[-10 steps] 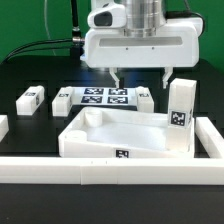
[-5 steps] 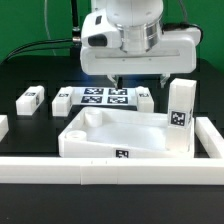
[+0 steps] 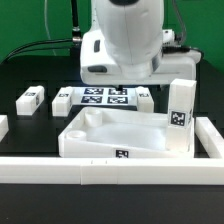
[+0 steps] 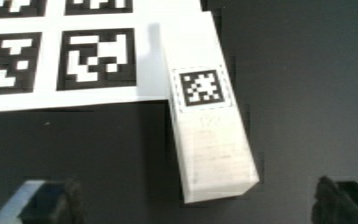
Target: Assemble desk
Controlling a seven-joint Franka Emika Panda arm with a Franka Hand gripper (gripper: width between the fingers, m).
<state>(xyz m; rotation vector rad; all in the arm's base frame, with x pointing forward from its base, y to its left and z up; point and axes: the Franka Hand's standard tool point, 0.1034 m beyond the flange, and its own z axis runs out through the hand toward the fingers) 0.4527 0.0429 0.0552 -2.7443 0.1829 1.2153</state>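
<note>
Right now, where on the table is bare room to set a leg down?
Bare black table lies on the exterior view's left, between the lying legs, the tabletop and the border bar. Crowded around the marker board: legs flank it.

Tabletop [image 3: 115, 138]: on the bench [image 3: 30, 130], front centre, just behind the front border bar [image 3: 110, 170].
Upright leg [image 3: 181, 112]: at the tabletop's edge on the exterior view's right.
Marker board [image 3: 104, 97]: flat on the bench, behind the tabletop.
Right leg [image 3: 144, 98]: lying just beside the marker board, on the exterior view's right.
Left leg [image 3: 62, 101]: lying beside the board's opposite edge.
Far-left leg [image 3: 31, 99]: further toward the exterior view's left.
Tool [image 4: 190, 203]: above the right leg, a finger on either side, apart from it.
</note>
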